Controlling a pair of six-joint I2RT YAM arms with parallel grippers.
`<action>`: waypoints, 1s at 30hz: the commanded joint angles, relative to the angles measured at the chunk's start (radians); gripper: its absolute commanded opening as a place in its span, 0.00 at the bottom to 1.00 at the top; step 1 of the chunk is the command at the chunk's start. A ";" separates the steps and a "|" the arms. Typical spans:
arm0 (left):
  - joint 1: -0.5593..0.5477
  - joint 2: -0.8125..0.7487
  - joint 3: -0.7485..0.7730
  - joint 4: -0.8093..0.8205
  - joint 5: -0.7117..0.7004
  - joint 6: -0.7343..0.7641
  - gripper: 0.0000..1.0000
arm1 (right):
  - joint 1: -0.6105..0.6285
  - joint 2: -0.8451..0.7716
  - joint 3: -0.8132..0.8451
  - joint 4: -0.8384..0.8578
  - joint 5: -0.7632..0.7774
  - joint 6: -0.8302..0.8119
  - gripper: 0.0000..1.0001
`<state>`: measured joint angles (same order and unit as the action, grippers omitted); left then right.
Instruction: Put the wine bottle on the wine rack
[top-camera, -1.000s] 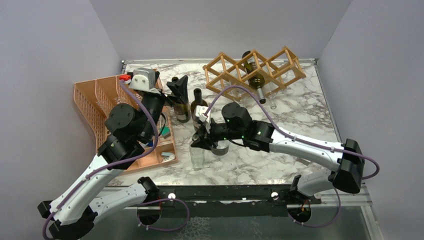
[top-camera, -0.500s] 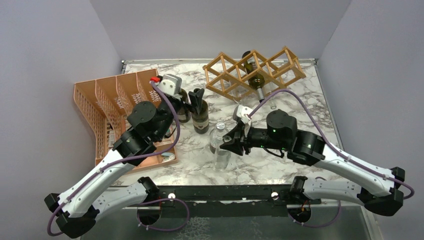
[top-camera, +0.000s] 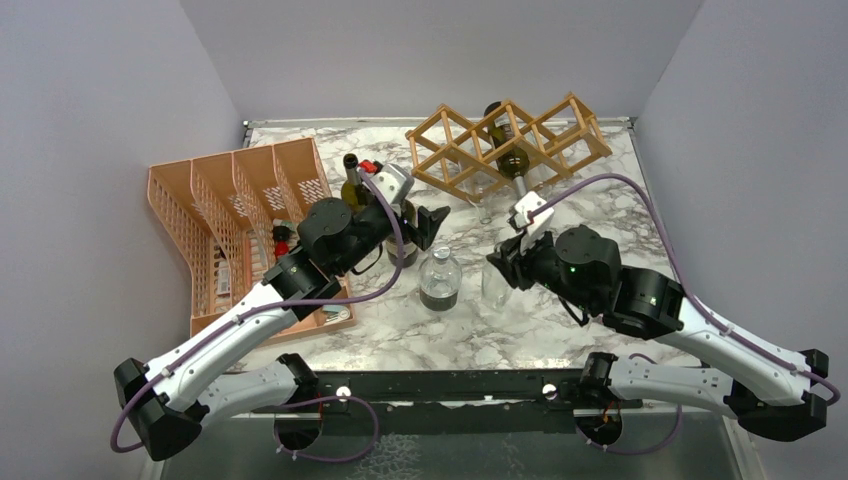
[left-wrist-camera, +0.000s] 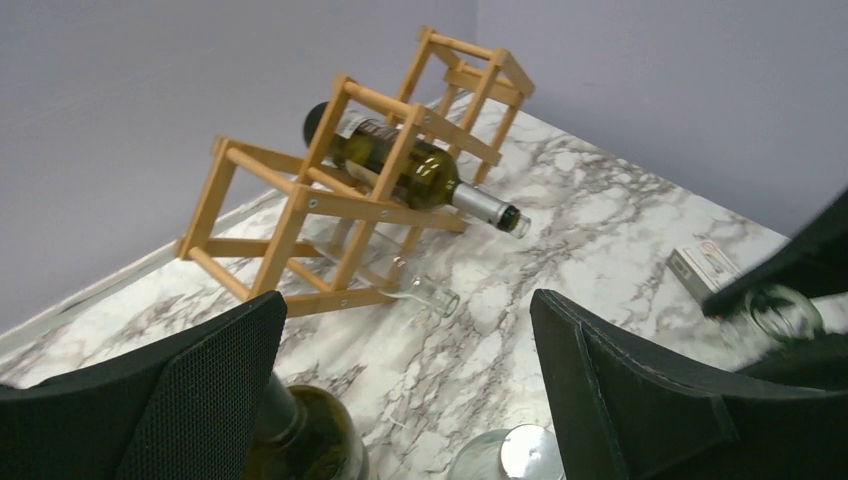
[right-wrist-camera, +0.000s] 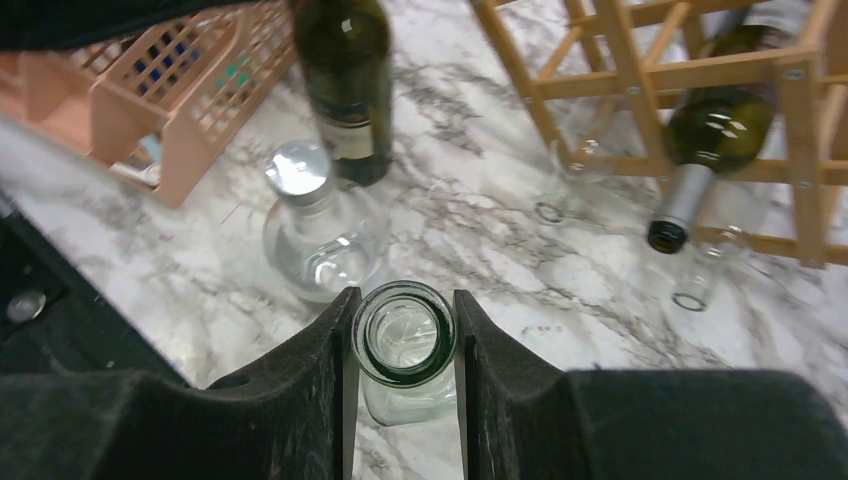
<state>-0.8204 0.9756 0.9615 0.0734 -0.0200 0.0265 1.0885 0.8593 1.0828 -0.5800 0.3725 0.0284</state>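
The wine rack (top-camera: 510, 140) sits at the back of the marble table (top-camera: 600, 230), and a green wine bottle (left-wrist-camera: 420, 170) already lies in its middle cell, neck poking out toward the front. At least one clear bottle (left-wrist-camera: 425, 292) lies low at the rack's foot.

The right gripper (right-wrist-camera: 404, 300) has its fingers pinched on the neck of an uncapped clear glass bottle (right-wrist-camera: 404, 400), which hangs upright in front of the rack. The left gripper (top-camera: 422, 222) hovers with its fingers spread wide and holding nothing, just above a dark wine bottle (left-wrist-camera: 300, 440) that stands beside a clear capped bottle (top-camera: 438, 280) and near the orange mesh organizer (top-camera: 200, 210).

What worries me is that neck grip. To reach a cell the bottle has to be tipped onto its side, and its heavy body could swing or slide between the pads as it tilts. The way in is crowded too: the protruding neck of the racked bottle and the bottles at the foot could be clipped and set rolling. On the other side, if the left gripper drops slightly off-centre, a finger could knock the dark bottle into its capped neighbour. The two arms are also working close together.
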 joint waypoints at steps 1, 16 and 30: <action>-0.002 0.028 -0.015 0.096 0.200 0.015 0.99 | 0.007 -0.029 0.071 0.112 0.286 0.021 0.01; -0.025 0.292 0.011 0.309 0.471 0.013 0.99 | 0.007 0.049 0.243 0.153 0.450 0.242 0.01; -0.067 0.410 0.026 0.392 0.451 0.075 0.99 | 0.006 0.075 0.274 0.179 0.411 0.310 0.01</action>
<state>-0.8753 1.3594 0.9497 0.3920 0.4160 0.0910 1.0897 0.9501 1.3251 -0.5091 0.7902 0.2810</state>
